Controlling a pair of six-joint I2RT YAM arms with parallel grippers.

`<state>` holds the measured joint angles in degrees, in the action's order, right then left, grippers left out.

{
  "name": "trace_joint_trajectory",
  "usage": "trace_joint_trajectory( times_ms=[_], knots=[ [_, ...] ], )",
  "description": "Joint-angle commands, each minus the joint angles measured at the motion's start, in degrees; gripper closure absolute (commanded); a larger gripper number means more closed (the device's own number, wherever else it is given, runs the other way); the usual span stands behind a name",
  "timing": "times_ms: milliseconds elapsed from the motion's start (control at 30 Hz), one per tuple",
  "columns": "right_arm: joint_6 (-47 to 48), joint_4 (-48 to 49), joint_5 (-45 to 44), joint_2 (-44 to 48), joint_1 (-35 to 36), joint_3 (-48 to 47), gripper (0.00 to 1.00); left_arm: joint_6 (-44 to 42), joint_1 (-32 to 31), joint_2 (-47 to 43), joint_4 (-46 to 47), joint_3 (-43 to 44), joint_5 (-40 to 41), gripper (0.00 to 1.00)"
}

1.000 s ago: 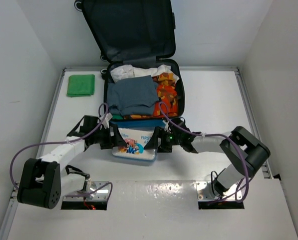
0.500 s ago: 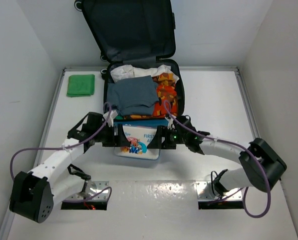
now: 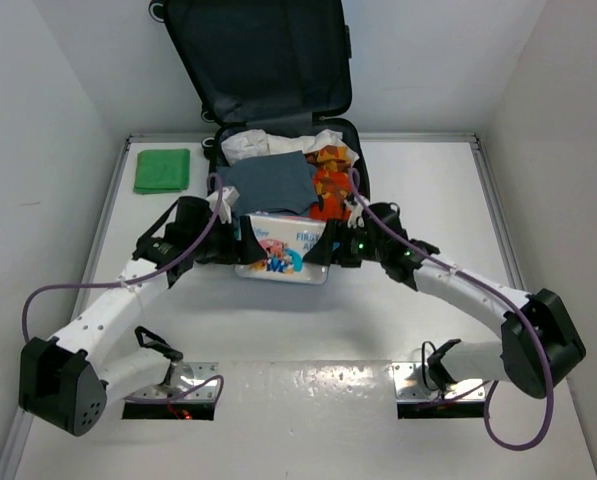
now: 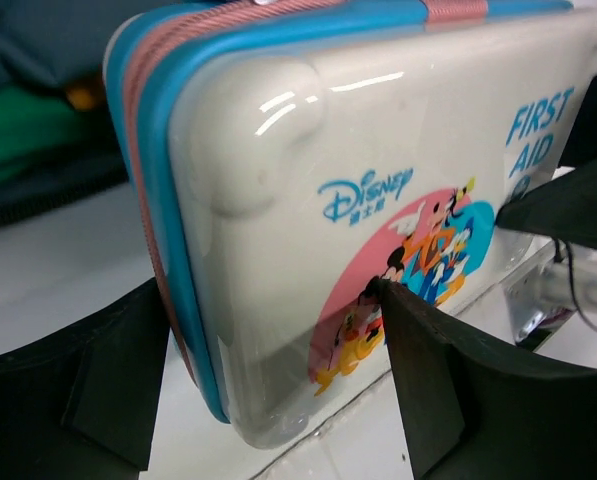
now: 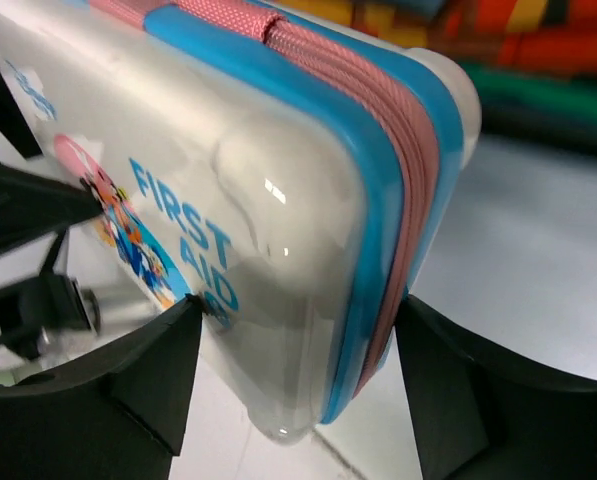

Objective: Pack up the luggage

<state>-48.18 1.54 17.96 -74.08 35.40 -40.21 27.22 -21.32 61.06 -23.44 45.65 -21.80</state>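
The luggage (image 3: 261, 62) lies open at the back middle, its dark-lined lid up against the wall and its base (image 3: 362, 178) full of clothes. A white first-aid box (image 3: 283, 258) with blue trim and cartoon print is held off the table at the luggage's near edge. My left gripper (image 3: 240, 248) grips the box's left end and my right gripper (image 3: 330, 252) its right end. In the left wrist view the box (image 4: 358, 180) sits between the fingers of my gripper (image 4: 268, 370). In the right wrist view the box (image 5: 258, 200) fills my gripper (image 5: 298, 380).
A folded green cloth (image 3: 162, 170) lies on the table left of the luggage. In the luggage are a grey garment (image 3: 268, 185), an orange patterned garment (image 3: 333, 185) and white cloth (image 3: 253, 145). White walls close in the table on three sides.
Both arms have carried the first-aid box away from the table's near middle towards the luggage. It now overlaps the luggage's near edge and is tilted.
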Motion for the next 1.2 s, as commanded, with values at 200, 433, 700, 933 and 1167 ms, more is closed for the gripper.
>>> trace_joint_trajectory(
  times_ms=[200, 433, 700, 933, 1167],
  knots=[
    [0.0, 18.2, 9.1, -2.6, -9.0, -18.8, 0.9, 6.4, -5.0, 12.1, 13.6, 13.1, -11.6, 1.0],
    [0.3, 17.0, 9.7, -8.4, -14.1, -24.4, 0.9, 12.1, -5.0, 26.3, 18.8, 26.3, -12.2, 1.0],
    [1.2, 5.0, 9.0, -14.1, -18.3, -22.5, 0.92, 14.9, -1.4, 37.4, 18.3, 30.9, -13.6, 1.0],
    [2.0, -6.4, 9.0, -17.8, -19.5, -24.4, 0.98, 12.3, 1.4, 34.9, 16.4, 31.6, -12.9, 1.0],
    [4.2, -14.5, 3.4, -18.5, -19.0, -25.0, 1.0, 11.0, 2.6, 31.9, 14.3, 35.6, -11.9, 0.95]
  ],
)
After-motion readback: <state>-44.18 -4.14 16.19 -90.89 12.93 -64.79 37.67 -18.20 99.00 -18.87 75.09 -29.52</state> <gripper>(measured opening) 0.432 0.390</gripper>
